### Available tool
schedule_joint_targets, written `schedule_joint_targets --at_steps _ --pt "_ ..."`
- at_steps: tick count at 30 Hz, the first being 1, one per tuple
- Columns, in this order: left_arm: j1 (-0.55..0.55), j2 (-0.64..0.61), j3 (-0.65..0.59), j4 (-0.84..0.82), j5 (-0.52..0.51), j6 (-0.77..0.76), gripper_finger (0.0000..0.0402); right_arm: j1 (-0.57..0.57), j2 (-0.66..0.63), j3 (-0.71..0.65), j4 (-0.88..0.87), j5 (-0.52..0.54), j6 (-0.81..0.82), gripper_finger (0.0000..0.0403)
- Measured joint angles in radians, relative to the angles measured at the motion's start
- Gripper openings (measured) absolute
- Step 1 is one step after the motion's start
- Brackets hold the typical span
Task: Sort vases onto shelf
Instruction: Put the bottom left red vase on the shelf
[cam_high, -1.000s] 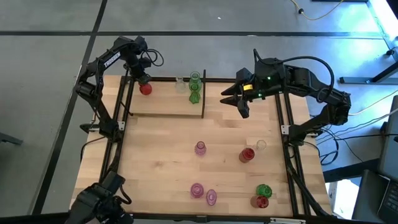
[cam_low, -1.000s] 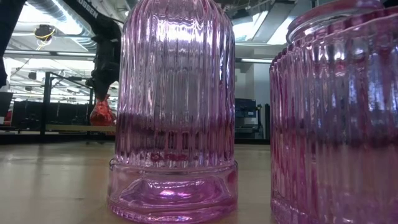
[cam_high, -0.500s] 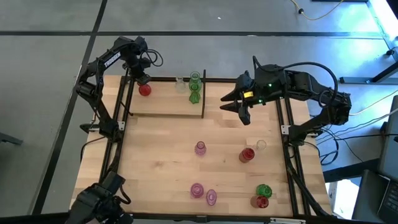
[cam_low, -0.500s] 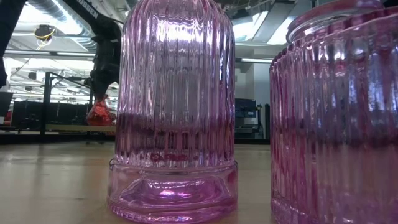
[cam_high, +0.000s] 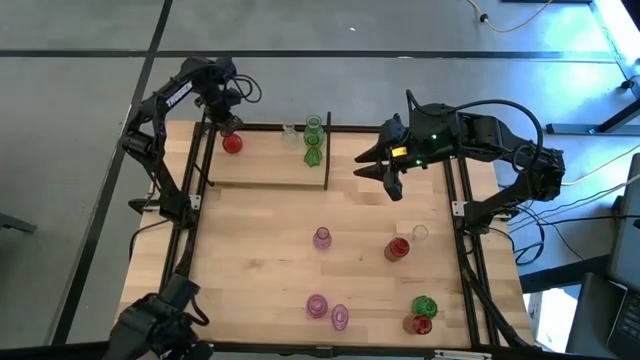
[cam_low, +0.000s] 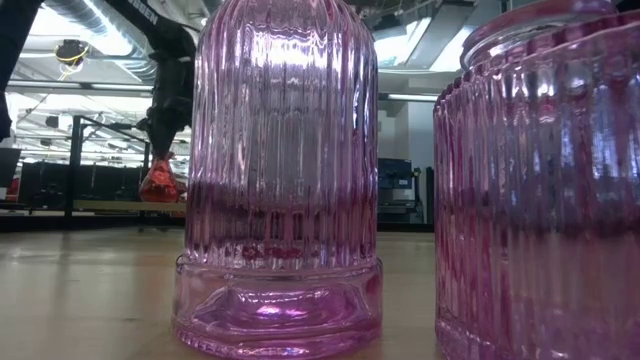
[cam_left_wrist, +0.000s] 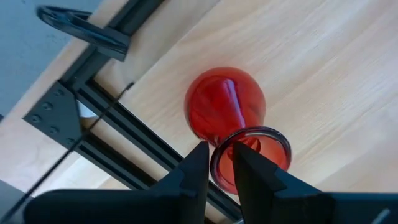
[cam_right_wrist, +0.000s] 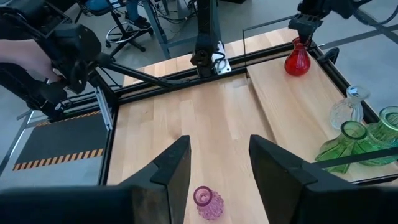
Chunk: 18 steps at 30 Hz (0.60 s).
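1. The surface (cam_high: 270, 250) is a big wooden top, and the shelf (cam_high: 262, 166) sits at its far left end, right under the left tool (cam_left_wrist: 217, 165). The right tool (cam_right_wrist: 214, 163) hangs over bare wood just beside the shelf's end rail, fingers apart, gripping nothing, basically waiting.

2. Two green vases (cam_high: 313, 142) and a clear vase (cam_high: 290, 135) already stand at the shelf end away from the left tool. The rest are scattered well away from both tools, towards the near edge: pink vases (cam_high: 322, 238), two more red ones (cam_high: 397, 248), a green one (cam_high: 424, 306).

3. The red vase (cam_left_wrist: 225, 112) is the one in play. The left tool is opening around its rim, one finger inside the mouth and one outside. It sits straight below the tool, at the shelf's far corner next to the black rail.

4. Orientation: long axis vertical, neck up towards the tool, round belly down. In the low view the belly looks at or just above the board; I can't tell if it's actually touching.

5. My take on the step: it's the set-down. Make sure the base is down on the shelf, then finish opening just enough to clear the rim and lift straight up so the inner finger doesn't drag the neck over. Watch that rail, it's close.
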Motion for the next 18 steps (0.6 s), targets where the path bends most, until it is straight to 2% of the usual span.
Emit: schedule_joint_targets --at_steps 12,18 --pt "-0.011 -0.001 0.128 -0.105 -0.004 -0.027 0.0065 0.000 0.000 0.000 0.000 0.000 0.000 0.0156" --pt "-0.069 -0.080 0.164 -0.124 -0.002 -0.050 0.0065 0.000 0.000 0.000 0.000 0.000 -0.005 0.0156"
